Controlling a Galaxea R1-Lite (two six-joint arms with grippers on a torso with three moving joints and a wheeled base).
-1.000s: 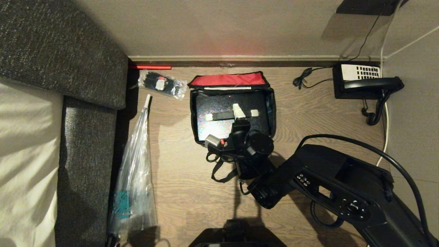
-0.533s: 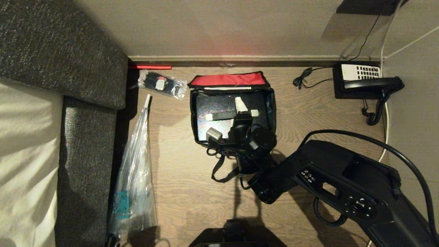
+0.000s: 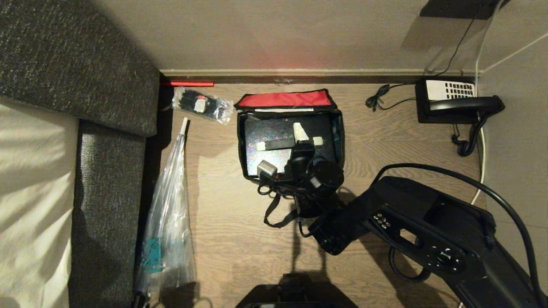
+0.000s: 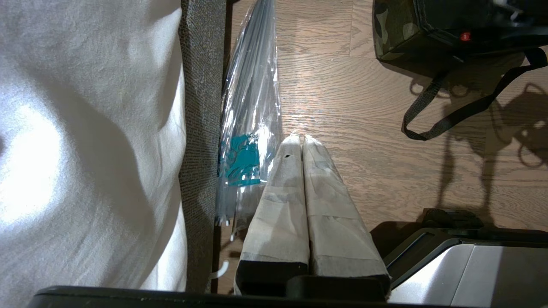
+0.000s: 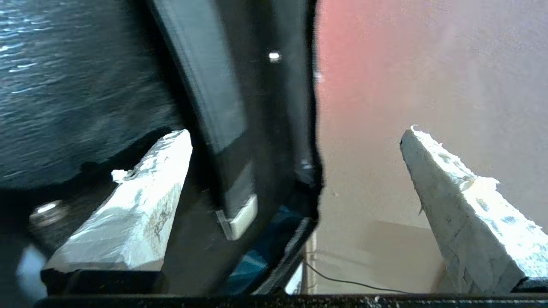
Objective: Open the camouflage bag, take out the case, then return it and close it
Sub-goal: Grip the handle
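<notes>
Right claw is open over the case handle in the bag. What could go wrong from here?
1. The right claw stands near one white end of the handle, not its middle, so the case may tilt when lifted.
2. The case nearly fills the camouflage bag, so the bag might rise with it.
3. The loose strap lies beneath the arm and could snag.

Camouflage bag (image 3: 340,141) lies open, red-lined lid up, holding glittery black case (image 3: 274,149).

Overhead head view; close wrist views sharing camouflage bag (image 3: 291,141).
</notes>
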